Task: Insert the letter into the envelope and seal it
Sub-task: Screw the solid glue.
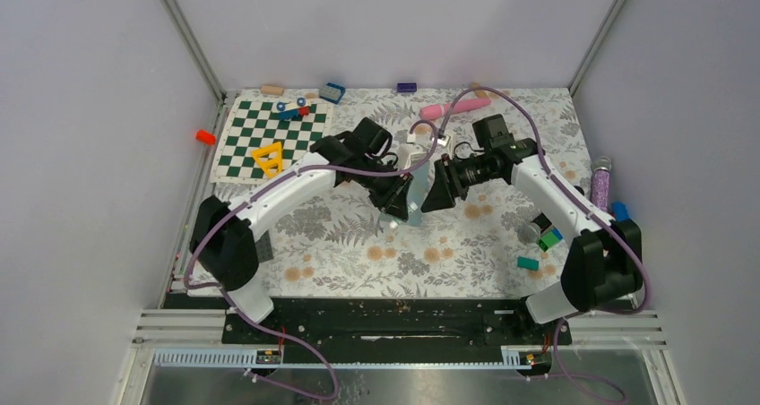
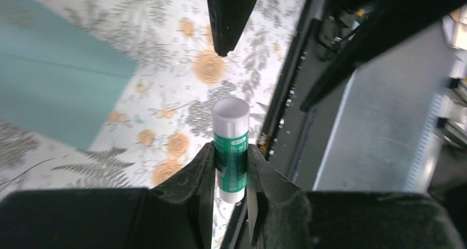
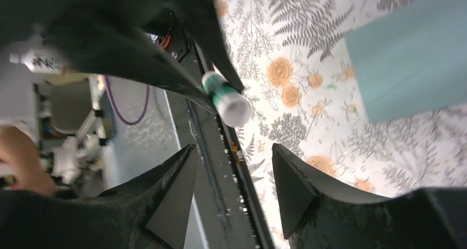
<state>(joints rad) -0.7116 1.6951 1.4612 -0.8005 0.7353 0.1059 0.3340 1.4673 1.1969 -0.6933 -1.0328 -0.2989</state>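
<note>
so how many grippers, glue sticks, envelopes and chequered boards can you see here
grippers: 2 (left gripper, right gripper)
glue stick: 1
envelope: 1
chequered board: 1
total: 5

Glue stick [image 2: 230,117] in the left gripper [image 2: 231,150] at lower centre, envelope [image 2: 55,78] at frame left; chessboard [image 1: 273,136] at overhead upper left.

A green-and-white glue stick [image 2: 230,125], white cap outward, is clamped between the fingers of the left gripper [image 2: 231,150]. The teal envelope [image 2: 49,89] is seen lying flat on the floral cloth [image 2: 182,111] to the stick's left. A dark pointed finger [image 2: 228,12] is poised beyond its cap, apart from it.
</note>
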